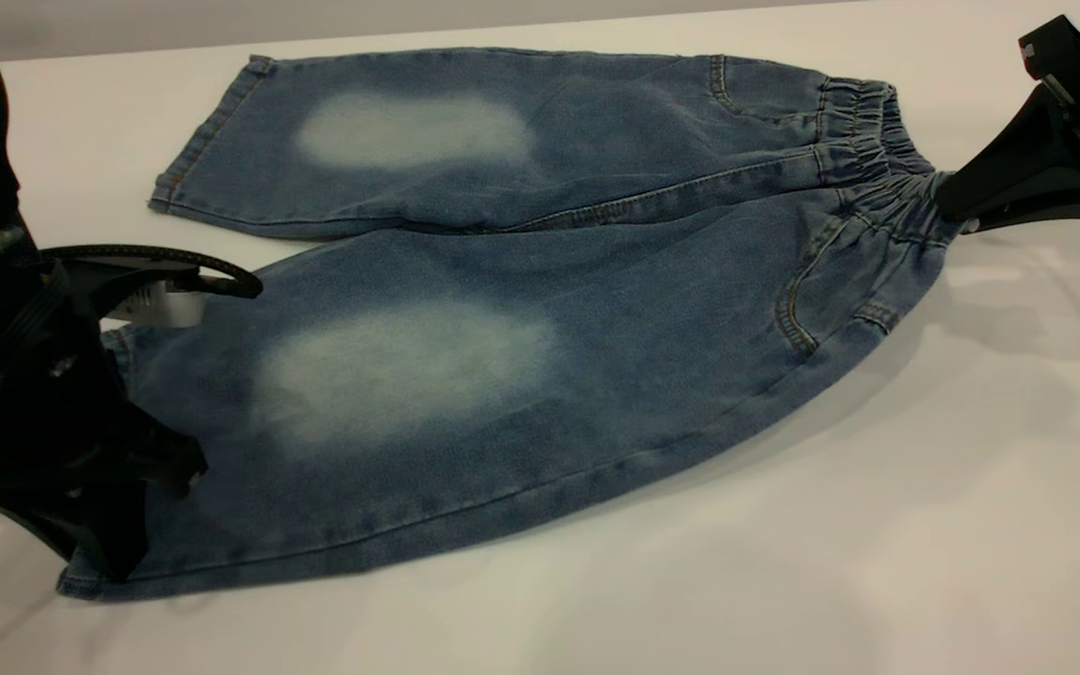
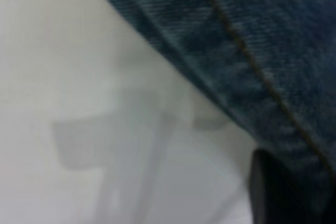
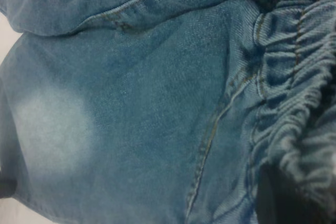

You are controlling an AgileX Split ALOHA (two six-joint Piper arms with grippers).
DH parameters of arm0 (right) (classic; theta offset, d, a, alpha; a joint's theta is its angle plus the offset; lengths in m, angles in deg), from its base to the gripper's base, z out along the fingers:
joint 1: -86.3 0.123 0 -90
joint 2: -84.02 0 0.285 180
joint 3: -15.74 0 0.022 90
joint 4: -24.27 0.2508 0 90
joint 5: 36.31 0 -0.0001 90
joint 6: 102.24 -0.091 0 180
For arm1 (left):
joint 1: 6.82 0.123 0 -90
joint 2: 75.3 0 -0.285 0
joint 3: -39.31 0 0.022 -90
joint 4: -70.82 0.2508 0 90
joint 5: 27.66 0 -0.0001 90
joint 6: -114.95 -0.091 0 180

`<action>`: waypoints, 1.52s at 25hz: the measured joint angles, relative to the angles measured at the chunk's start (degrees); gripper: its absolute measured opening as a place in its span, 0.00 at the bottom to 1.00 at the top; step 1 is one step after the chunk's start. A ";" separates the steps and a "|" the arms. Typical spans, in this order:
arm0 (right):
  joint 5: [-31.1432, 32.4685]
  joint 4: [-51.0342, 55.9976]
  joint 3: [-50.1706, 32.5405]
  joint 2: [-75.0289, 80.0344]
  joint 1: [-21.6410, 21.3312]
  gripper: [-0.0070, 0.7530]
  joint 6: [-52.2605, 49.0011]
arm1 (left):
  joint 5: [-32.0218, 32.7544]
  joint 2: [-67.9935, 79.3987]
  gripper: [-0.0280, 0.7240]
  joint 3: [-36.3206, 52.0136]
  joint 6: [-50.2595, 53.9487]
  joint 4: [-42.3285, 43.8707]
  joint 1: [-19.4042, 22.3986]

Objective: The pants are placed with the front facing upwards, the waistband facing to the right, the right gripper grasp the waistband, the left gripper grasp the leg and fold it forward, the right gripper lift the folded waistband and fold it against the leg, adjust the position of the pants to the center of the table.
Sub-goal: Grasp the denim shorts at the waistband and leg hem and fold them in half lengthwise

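Observation:
The blue denim pants (image 1: 502, 375) lie front up on the white table (image 1: 784, 562), legs pointing left. The ruched waistband (image 1: 877, 159) is at the right end. My right gripper (image 1: 951, 202) is shut on the waistband's near half, and the gathers are pulled towards it. In the right wrist view the waistband (image 3: 294, 103) bunches over one dark finger (image 3: 278, 198). My left gripper (image 1: 118, 544) sits at the near leg's hem at the lower left, closing on it. In the left wrist view the stitched hem (image 2: 252, 40) runs over a dark finger (image 2: 273, 192).
The far leg (image 1: 362, 141) lies flat near the table's back edge (image 1: 502, 33). Bare tabletop stretches in front of the pants and to the right. A black cable loop (image 1: 174, 262) on the left arm hangs over the near leg.

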State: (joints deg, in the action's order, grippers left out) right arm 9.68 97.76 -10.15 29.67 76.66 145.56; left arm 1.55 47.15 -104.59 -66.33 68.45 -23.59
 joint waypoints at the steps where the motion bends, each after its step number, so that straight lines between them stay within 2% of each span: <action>1: 0.00 0.00 0.00 0.00 0.00 0.05 0.00 | 0.27 0.03 0.14 -0.25 -0.05 0.01 0.00; 3: 0.00 -0.05 0.00 0.00 0.00 0.05 0.00 | 1.10 0.03 0.10 -1.13 -0.05 0.08 -0.01; 10: 0.00 -0.05 0.00 0.00 -0.05 0.05 0.00 | 8.98 -1.68 0.10 -5.62 -0.96 0.28 -0.01; 16: 0.00 -0.05 0.00 0.00 -0.05 0.05 0.00 | 11.35 -7.20 0.10 -7.35 -2.44 -0.44 -0.01; 34: 0.31 -0.15 0.97 -3.76 -0.05 0.05 0.18 | 10.60 -13.36 0.10 -15.46 -3.72 -0.90 -0.01; 38: 2.07 -0.09 2.30 -3.76 -0.05 0.05 0.18 | 8.80 -13.36 0.10 -17.37 -4.03 -1.36 -0.01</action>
State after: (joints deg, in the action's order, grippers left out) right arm 11.76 97.67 -7.84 25.91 76.61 145.74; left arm 10.35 33.79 -121.95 -70.36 67.09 -23.61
